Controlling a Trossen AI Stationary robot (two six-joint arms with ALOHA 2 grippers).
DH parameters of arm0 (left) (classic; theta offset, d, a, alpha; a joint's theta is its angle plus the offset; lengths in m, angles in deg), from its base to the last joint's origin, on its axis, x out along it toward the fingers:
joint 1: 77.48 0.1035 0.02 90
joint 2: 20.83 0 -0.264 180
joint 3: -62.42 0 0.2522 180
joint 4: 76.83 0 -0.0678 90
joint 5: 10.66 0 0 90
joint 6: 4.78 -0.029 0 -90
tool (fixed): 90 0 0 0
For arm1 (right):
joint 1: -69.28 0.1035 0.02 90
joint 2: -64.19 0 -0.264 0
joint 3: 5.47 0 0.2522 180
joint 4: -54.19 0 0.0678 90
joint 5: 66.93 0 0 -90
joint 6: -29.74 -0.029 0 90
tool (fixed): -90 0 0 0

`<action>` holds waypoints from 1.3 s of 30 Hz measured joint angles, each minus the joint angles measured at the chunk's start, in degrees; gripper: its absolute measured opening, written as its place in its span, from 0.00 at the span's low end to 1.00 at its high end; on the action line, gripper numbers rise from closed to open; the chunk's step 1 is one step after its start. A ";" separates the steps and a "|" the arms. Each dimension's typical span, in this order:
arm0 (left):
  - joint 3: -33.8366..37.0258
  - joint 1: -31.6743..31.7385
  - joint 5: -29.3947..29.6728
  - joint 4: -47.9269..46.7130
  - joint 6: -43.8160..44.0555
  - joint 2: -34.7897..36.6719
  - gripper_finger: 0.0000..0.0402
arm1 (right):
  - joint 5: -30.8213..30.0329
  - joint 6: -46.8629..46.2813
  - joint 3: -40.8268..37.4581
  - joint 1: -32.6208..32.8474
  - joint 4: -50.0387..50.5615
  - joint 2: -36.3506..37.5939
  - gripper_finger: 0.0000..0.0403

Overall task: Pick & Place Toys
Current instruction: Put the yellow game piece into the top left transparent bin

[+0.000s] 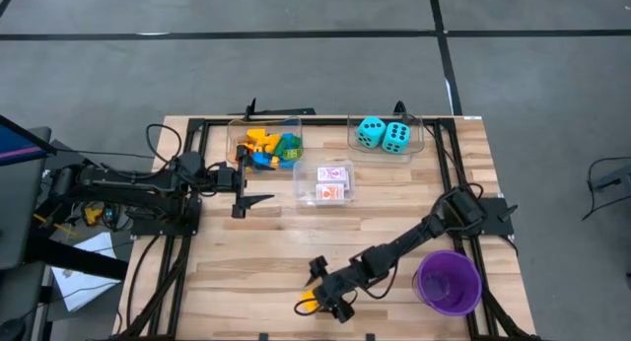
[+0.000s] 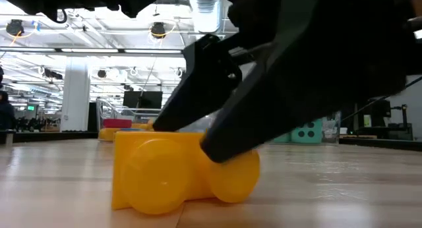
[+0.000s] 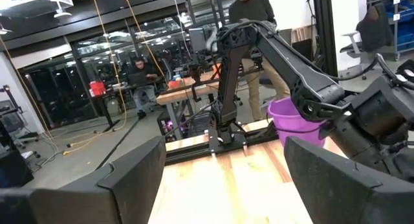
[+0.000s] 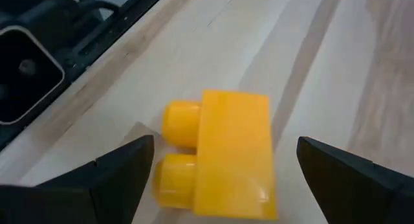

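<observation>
A yellow two-stud brick (image 4: 233,153) lies on its side on the wooden table (image 1: 246,262) near the front edge, its studs (image 2: 165,175) facing the near side. My right gripper (image 4: 225,143) is open and slants down over it, one finger on either side, with a gap to the brick on both sides in the right wrist view. From above, the gripper (image 1: 320,292) stands just over the brick (image 1: 308,303). My left gripper (image 1: 254,178) waits open above the table's left half, beside the brick bin.
Three clear bins stand at the back: one with coloured bricks (image 1: 266,144), one with two turquoise dice (image 1: 385,134), one with a purple-and-white and an orange-red-and-white card pack (image 1: 333,181). A purple cup (image 1: 449,282) stands at the front right, beside my right arm. Bare wood lies between.
</observation>
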 joint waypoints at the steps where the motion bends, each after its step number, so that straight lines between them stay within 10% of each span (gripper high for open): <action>1: 0.00 0.00 0.00 0.00 0.00 0.00 0.77 | -0.03 0.02 0.12 -0.04 0.35 0.07 0.92; 26: 0.00 0.00 -0.02 0.00 0.00 0.00 0.77 | -0.17 4.81 0.16 -1.21 3.95 0.11 0.90; 39: 0.00 0.00 -0.02 0.00 0.00 -0.01 0.77 | 2.46 5.01 0.16 -1.18 3.84 0.13 0.68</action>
